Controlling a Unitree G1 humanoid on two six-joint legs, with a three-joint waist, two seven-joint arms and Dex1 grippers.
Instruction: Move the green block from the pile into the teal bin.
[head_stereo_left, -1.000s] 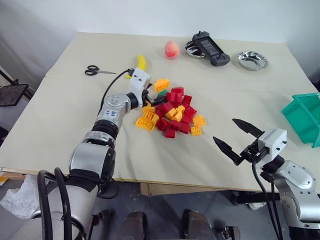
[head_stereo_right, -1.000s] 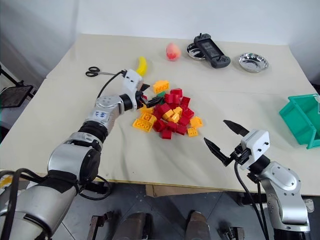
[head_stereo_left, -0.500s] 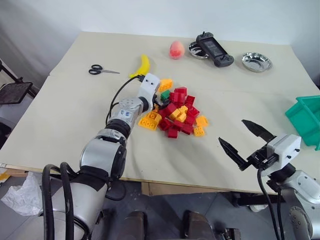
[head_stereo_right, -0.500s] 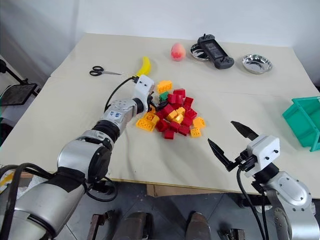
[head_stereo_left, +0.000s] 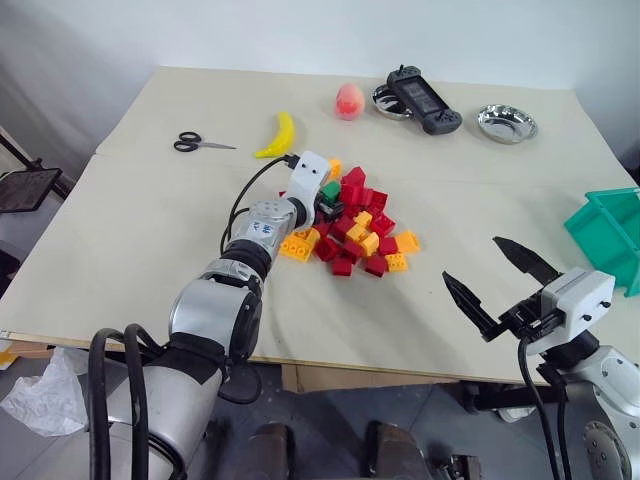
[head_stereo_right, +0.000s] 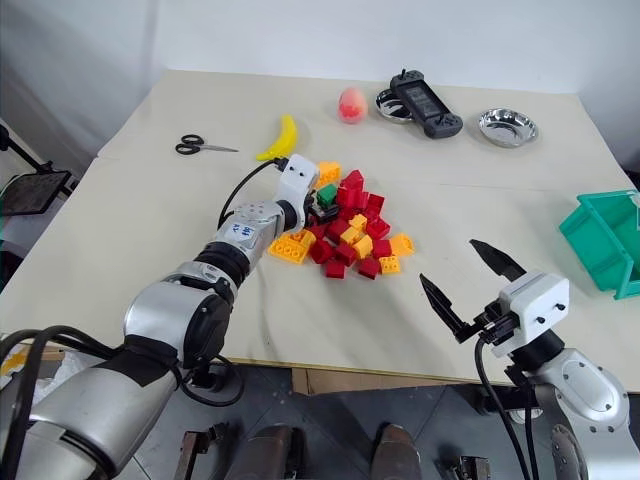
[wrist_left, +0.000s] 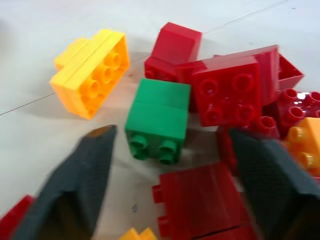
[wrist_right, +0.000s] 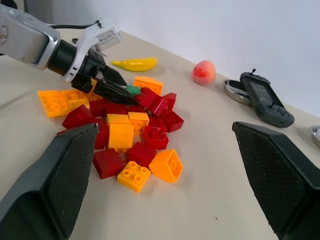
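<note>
Left wrist view: green block (wrist_left: 157, 123) cubic, studs facing camera.

Pile (head_stereo_left: 360, 228) at table (head_stereo_left: 150, 240) centre; block (head_stereo_left: 329, 189) on its upper-left edge. Scissors (head_stereo_left: 196, 144), banana (head_stereo_left: 279, 135) upper left. Peach (head_stereo_left: 347, 100), controller (head_stereo_left: 424, 99), bowl (head_stereo_left: 506, 122) along top. Bin (head_stereo_left: 612, 236) right edge.

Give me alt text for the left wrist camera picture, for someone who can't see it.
A green block lies on a pale table, studs facing the camera, in the gap between the left gripper's two black fingers, which stand apart and do not touch it. Red bricks crowd one side of it and an orange-yellow brick lies on the other.
</note>
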